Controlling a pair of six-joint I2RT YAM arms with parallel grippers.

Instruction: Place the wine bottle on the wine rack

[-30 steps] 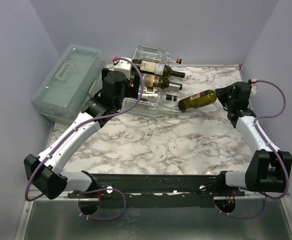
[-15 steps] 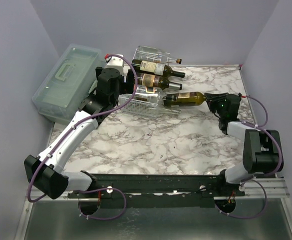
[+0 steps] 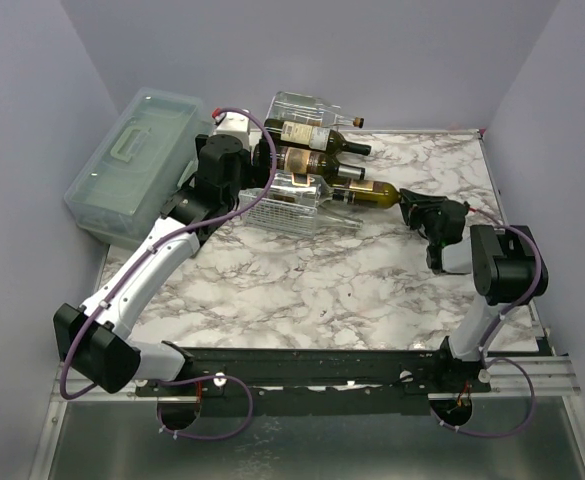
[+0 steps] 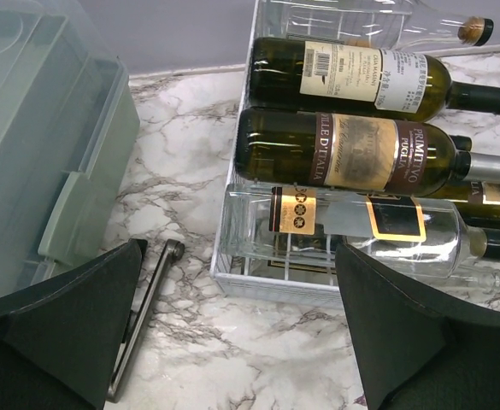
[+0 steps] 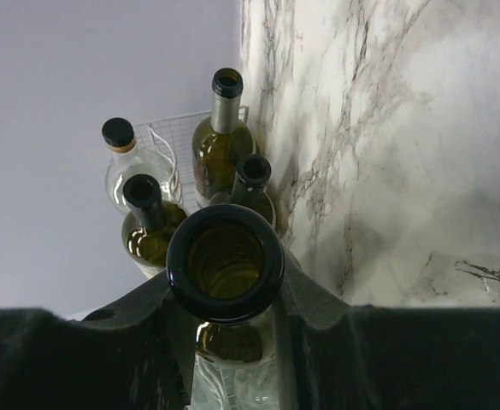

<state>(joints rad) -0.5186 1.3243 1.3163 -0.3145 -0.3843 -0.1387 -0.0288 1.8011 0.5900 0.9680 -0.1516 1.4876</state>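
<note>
Gripping the dark green wine bottle [image 3: 370, 194] by its neck with the right gripper [image 3: 418, 211], jaws closed on the glass just below the open mouth. Lying on its side at the right end of the wine rack [image 3: 290, 207], base toward the lower tiers. Hard to tell whether resting on the wire or held just above it.

Holding nothing in the left gripper [image 4: 237, 342], jaws spread wide, near the rack's left end and beside the pale-green storage box [image 4: 36, 154].

Already racked: at least five other bottles [image 4: 352, 149], three of them clear.

On the marble, a thin metal bar [image 4: 151, 295], its lower end hidden behind a finger.
</note>
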